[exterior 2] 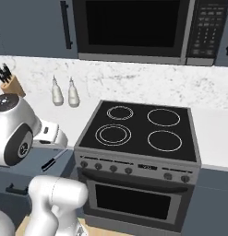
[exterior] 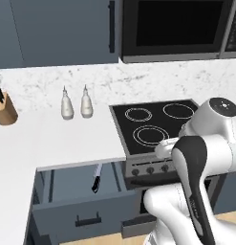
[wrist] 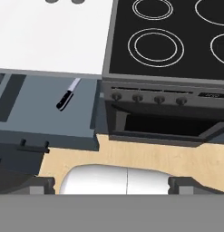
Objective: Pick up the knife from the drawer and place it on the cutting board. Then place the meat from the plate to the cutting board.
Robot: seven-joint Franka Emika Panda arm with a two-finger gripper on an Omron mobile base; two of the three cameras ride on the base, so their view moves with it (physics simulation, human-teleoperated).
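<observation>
three views, one after another, as we read them:
left base view, drawer: we see the drawer (exterior: 76, 203) pulled out below the white table (exterior: 67, 139), its short black bar handle on the front face.
left base view, knife: the knife (exterior: 96, 177) lies inside the drawer toward its right end, black handle nearer us, pale blade pointing toward the table.
left base view, surroundings: two pale bottles (exterior: 75, 103) stand side by side near the wall; a knife block (exterior: 5, 109) sits at the far left; the stove (exterior: 155, 124) is to the right of the drawer.
right base view, drawer: we make out a bit of the open drawer (exterior 2: 55, 161) at lower left, mostly hidden behind the arm; the stove (exterior 2: 141, 131) sits mid-frame with its oven door below.
hand view, knife: the knife (wrist: 67, 94) rests diagonally on the grey drawer floor, blade toward the table edge, well apart from the fingertips.
hand view, gripper: the gripper (wrist: 111, 186) has its two dark fingertips (wrist: 41, 185) spread wide apart at the bottom corners, nothing between them; it hangs above the wooden floor (wrist: 154, 158) in front of the drawer and oven.
</observation>
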